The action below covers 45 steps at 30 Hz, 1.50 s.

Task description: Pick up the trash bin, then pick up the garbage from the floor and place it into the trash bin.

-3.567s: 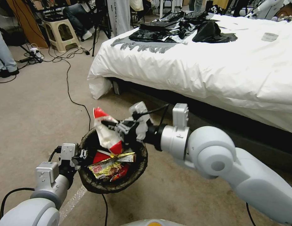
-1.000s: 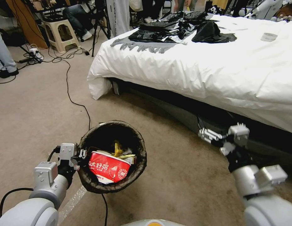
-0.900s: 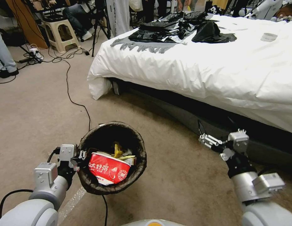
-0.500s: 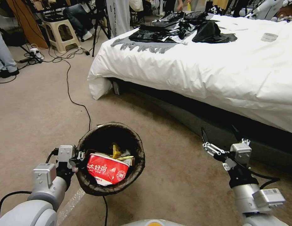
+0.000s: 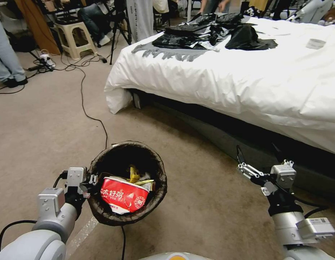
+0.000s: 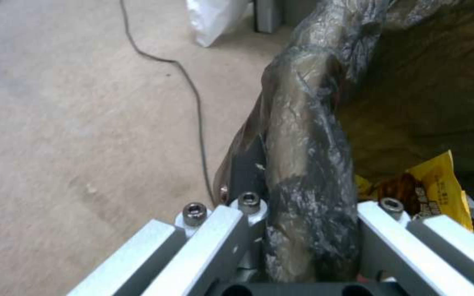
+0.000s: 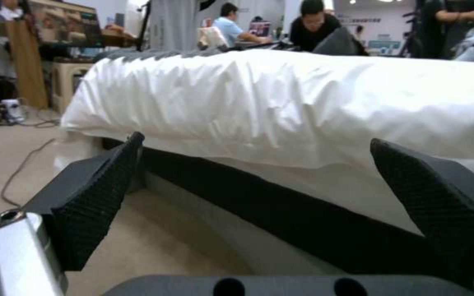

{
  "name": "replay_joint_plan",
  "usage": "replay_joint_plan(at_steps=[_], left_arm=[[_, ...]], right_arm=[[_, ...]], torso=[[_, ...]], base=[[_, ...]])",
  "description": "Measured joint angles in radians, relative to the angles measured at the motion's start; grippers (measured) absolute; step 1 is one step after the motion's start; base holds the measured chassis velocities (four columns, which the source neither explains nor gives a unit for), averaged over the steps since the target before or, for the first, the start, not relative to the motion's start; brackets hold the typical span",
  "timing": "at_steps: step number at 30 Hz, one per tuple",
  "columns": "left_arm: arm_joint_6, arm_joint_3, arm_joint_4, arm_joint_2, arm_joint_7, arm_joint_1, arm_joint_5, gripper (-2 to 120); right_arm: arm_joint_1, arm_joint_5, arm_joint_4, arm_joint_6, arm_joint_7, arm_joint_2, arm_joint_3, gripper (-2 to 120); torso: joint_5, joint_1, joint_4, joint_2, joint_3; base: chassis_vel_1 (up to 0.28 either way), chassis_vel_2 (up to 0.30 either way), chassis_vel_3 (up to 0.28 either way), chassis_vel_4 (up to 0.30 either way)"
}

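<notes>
The left gripper (image 5: 91, 179) pinched the near-left rim of the bin (image 5: 158, 187), its jaws pressed on the bag-covered lip, 1 finger inside and 1 outside, as the left wrist view showed at the rim fold (image 6: 308, 205). The bin hung clear of the floor, low and to the robot's left, mouth tipped toward the head camera. Inside lay the garbage: a red noodle bowl (image 5: 123, 198) on its side, with yellow wrappers (image 5: 134, 174) behind it.

The right gripper (image 5: 259, 155) hovered well apart from the bin, on the robot's right, close to the dark bed base (image 5: 225, 137). Its jaws were spread wide and held nothing; the right wrist view showed both black pads (image 7: 97, 197) framing the white duvet (image 7: 303, 94) and the base below it.

I could make out no litter on the visible carpet (image 5: 41, 126), so the pickup seemed largely done, or the rest lay out of sight. For any further drop, the bin's mouth lay to the left of the open jaws, with bare carpet between them. The right arm was the free one. Room was tight on its far side, where the bed's overhang and base stood near; a cable (image 5: 91, 115) ran across the floor beyond the bin.
</notes>
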Motion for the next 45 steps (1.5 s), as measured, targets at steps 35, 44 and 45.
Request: replay_joint_plan(at_steps=[35,44,45], left_arm=[[-0.001,-0.005,0.0,-0.004,0.0,0.008,0.006,1],[-0.001,-0.005,0.0,-0.004,0.0,0.008,0.006,1],[-0.002,-0.005,0.0,-0.004,0.0,0.008,0.006,1]], right_arm=[[0.028,0.009,-0.018,-0.026,0.02,0.0,-0.051,100],[0.03,0.01,-0.018,-0.027,0.022,0.0,-0.056,100],[0.03,0.01,-0.018,-0.027,0.023,0.0,-0.058,100]], torso=[[0.0,0.0,0.0001,0.0,0.0],[0.0,0.0,0.0,0.0,0.0],[0.0,0.0,0.0,0.0,0.0]], base=[[0.08,0.086,0.09,0.083],[0.08,0.079,0.082,0.074],[0.094,0.091,0.082,0.091]])
